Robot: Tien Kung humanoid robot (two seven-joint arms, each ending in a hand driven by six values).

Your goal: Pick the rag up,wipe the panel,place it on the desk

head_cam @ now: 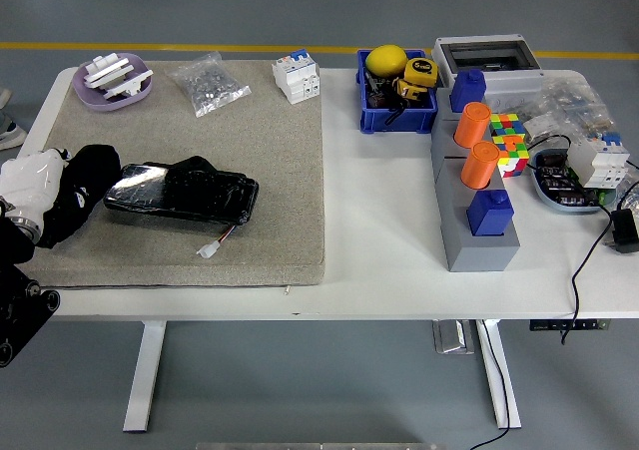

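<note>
Rag (78,186): black cloth, left of frame, bunched on the glossy black panel (182,191) on the grey mat (200,161). Grasp is not yet closed on the cloth. Risk: a loose fold could snag the panel's white connector (208,250) and drag the panel sideways.
</note>
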